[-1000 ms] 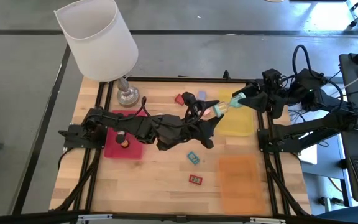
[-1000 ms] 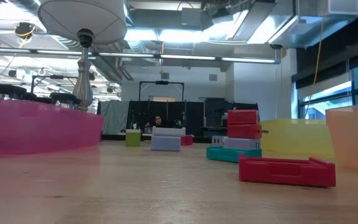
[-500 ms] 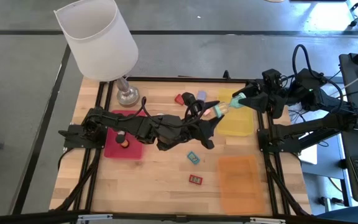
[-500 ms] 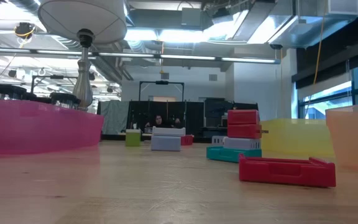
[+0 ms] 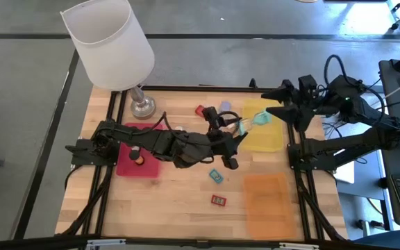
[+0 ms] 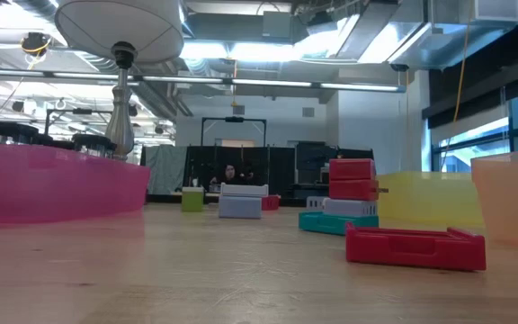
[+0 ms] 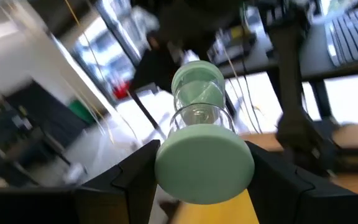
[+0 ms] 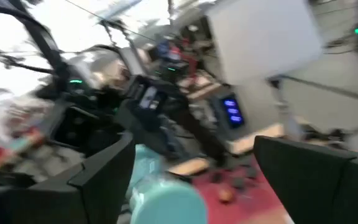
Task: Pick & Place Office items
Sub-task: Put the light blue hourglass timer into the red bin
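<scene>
A small sand-timer with pale teal end caps [image 5: 253, 121] is held in the air over the near-left edge of the yellow mat [image 5: 266, 137]. My left gripper [image 5: 239, 128] is shut on it, reaching in from the table's left. My right gripper [image 5: 278, 101] is open just to the timer's right. In the right wrist view its fingers [image 8: 104, 177] stand wide on either side of the timer's teal cap [image 8: 166, 199]. Loose items lie on the wood: a teal rectangle [image 5: 216, 176], a red rectangle [image 5: 219, 201], a red block [image 5: 201, 110] and a lavender block [image 5: 225, 106]. My left gripper pinches the timer's near end cap [image 7: 204, 163] between its two fingers [image 7: 135, 171], coming level from the table's left. The timer sticks out beyond the fingers toward the right arm, its far cap [image 7: 197, 79] free, lifted clear of the table.
The white-shaded lamp [image 5: 111, 43] on its silver base [image 5: 142, 106] stands at the far left. A red mat [image 5: 139, 158] holding small pieces lies under the left arm. An orange mat [image 5: 266, 201] lies near right. Black rails frame the table.
My right gripper has opened, let go of the timer's teal end and drawn back a little toward the table's right edge. My left gripper has kept its hold on the timer, which stays in the air over the yellow mat's edge.
</scene>
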### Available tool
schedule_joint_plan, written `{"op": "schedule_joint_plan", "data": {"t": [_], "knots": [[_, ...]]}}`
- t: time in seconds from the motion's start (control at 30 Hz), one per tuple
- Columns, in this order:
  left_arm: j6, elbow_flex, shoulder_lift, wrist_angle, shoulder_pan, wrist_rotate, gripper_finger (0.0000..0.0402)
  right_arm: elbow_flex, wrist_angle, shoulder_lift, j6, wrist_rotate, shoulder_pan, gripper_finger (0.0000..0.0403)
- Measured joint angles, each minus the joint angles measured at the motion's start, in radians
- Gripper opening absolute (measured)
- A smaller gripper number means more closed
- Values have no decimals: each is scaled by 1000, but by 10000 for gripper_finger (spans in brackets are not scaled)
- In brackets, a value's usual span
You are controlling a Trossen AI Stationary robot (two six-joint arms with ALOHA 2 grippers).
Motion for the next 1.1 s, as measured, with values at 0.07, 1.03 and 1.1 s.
{"op": "schedule_joint_plan", "data": {"t": [0.07,1.03,1.1], "knots": [[-129,0,0,-114,1,1,203,0,-59,-9,-29,19,-21,341],[-1249,-399,-124,-1160,-6,765,203,0,-294,6,-41,35,-61,348],[-1271,-477,-161,-1151,-6,771,203,0,-297,11,-41,35,-61,348]]}}
